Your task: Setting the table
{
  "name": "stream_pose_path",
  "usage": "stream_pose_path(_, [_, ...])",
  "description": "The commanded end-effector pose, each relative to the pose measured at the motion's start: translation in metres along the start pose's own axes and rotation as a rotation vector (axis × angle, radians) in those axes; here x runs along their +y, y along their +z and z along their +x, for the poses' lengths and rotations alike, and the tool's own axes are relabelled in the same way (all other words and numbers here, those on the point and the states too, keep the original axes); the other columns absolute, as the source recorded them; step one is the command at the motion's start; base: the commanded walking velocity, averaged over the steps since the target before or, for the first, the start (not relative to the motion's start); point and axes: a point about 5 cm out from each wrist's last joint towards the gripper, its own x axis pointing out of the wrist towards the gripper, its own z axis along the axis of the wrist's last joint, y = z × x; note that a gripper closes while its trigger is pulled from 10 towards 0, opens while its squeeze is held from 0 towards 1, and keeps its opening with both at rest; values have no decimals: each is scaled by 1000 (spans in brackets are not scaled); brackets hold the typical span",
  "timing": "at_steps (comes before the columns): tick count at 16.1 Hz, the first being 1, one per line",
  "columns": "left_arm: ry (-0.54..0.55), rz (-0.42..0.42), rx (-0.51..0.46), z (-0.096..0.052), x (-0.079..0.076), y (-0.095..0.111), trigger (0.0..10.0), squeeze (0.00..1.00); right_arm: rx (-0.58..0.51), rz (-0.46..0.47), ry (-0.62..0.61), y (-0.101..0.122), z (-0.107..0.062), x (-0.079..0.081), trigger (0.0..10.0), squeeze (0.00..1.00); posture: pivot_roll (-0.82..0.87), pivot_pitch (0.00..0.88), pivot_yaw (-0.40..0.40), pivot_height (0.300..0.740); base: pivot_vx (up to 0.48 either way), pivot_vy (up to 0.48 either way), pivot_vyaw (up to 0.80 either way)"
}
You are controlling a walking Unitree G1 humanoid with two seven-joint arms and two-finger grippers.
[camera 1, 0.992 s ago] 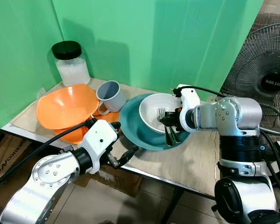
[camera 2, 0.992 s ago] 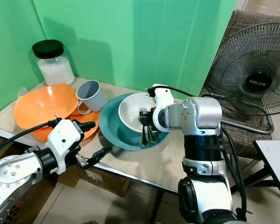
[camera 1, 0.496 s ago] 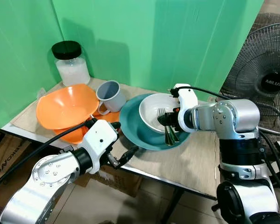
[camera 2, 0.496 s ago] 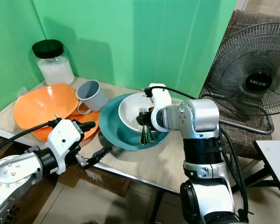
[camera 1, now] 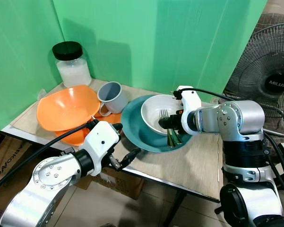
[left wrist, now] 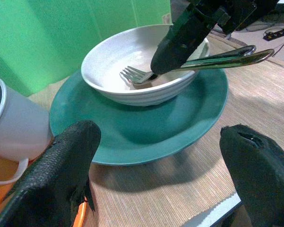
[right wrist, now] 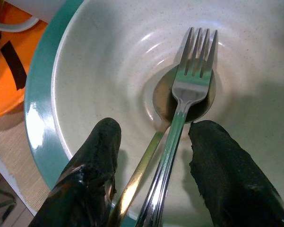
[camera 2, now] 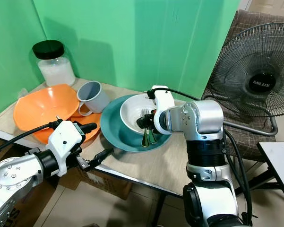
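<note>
Barely started I'd say: fork and spoon sit in the white bowl, right gripper spread around both handles, left gripper wide, empty.

Polished steel fork and spoon, mirror-shiny, lie in the speckled off-white ceramic bowl, glazed and smooth with a soft sheen. Teal glazed plate under it, glossy, catching highlights. The surface is pale woven-grain wood laminate, matt. My right gripper has jaws of black rubbery, finely textured coating; my left gripper has the same pebbled matt black. Orange plastic bowl, semi-gloss. Grey enamel-look mug, smooth. Clear glass jar with black matt plastic lid. My arms are brushed silver metal and white plastic.
</note>
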Motion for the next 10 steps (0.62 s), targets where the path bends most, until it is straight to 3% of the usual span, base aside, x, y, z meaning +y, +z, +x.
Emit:
stream_pose_path(1, [-9, 14, -9, 1, -1, 2, 10000, 0, -1, -1, -11, -1, -2, -1, 10000, 0, -150, 25, -23, 740, 0, 0, 0])
stream_pose_path(2, [-9, 14, -9, 2, -1, 2, 10000, 0, 1, 0, -12, -2, -2, -1, 10000, 0, -150, 25, -23, 740, 0, 0, 0])
stream_pose_path(3, [-9, 15, -7, 1, -1, 2, 10000, 0, 4, 4, -12, -2, -1, -1, 8824, 0, -150, 25, -22, 740, 0, 0, 0])
stream_pose_path(4, [-9, 16, -6, 1, -1, 2, 10000, 0, 4, 5, -12, -2, -1, -1, 4863, 0, -150, 25, -23, 740, 0, 0, 0])
stream_pose_path(5, [-9, 16, -5, 1, -1, 1, 10000, 0, 5, 5, -13, -2, -1, -1, 4863, 0, -150, 25, -23, 740, 0, 0, 0])
stream_pose_path(6, [-9, 17, -5, 1, -1, 1, 10000, 0, 9, 8, -12, -3, 0, -1, 392, 0, -150, 25, -23, 740, 0, 0, 0])
stream_pose_path(10, [-10, 18, -5, 2, -2, 1, 10000, 0, 22, 16, -7, -5, 1, -2, 0, 0, -153, 24, -24, 740, 0, 0, 0])
